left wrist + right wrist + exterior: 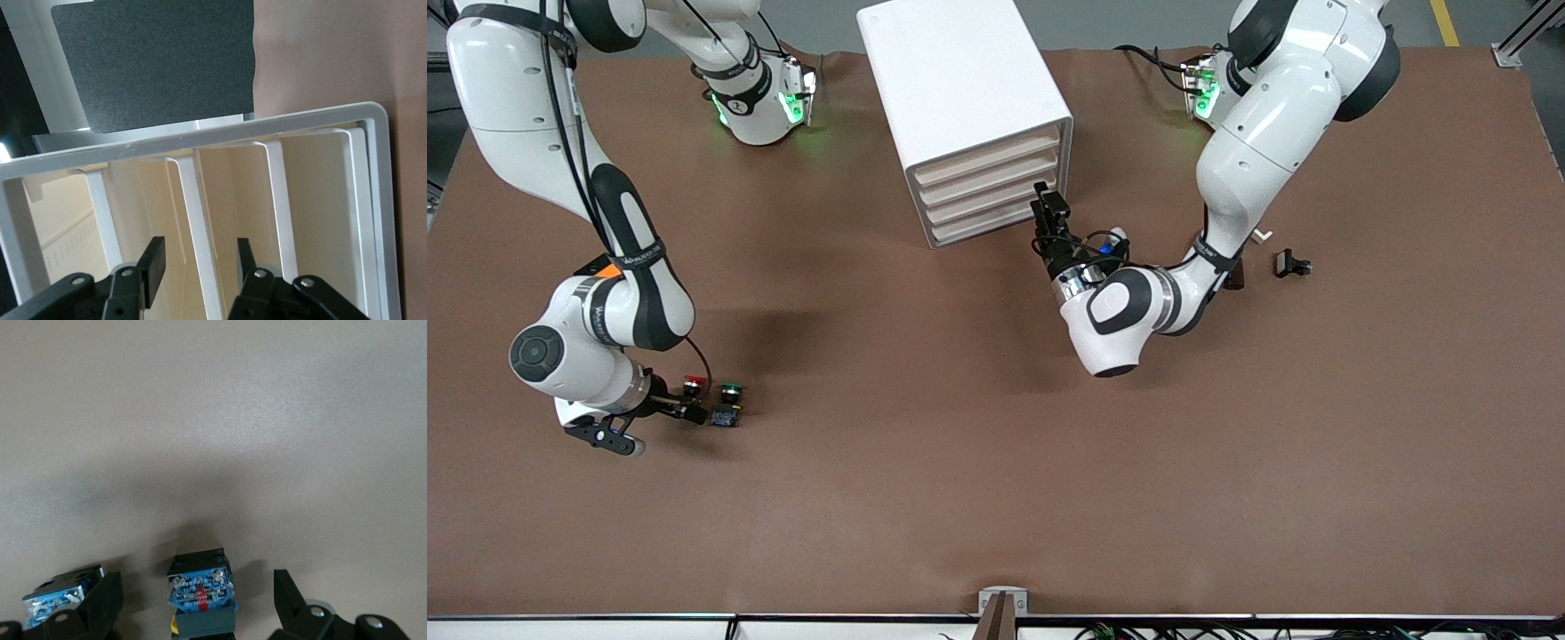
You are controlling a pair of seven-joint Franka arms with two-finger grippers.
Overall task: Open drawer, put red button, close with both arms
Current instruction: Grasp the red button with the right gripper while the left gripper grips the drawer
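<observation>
Two push-buttons: red button (pixel 692 385) between right gripper (pixel 660 420) spread fingers, ungrasped; green button (pixel 731 390) beside. Left gripper (pixel 1047 212) half-spread, grasping nothing, at four-drawer cabinet (pixel 967 107). Open tabletop around.

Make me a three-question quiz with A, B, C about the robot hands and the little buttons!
1. Where is the left hand?
A. at the white cabinet's drawer fronts
B. over the buttons
C. on top of the cabinet

2. What colour is the cap beside the red button?
A. yellow
B. green
C. purple

3. The right hand's fingers are:
A. shut on the red button
B. shut on nothing
C. open, with the red button between them

Answers:
1 A: its fingers point into the drawer fronts.
2 B: the green button stands right beside the red one.
3 C: the fingers stand wide apart on either side of the button.
</observation>
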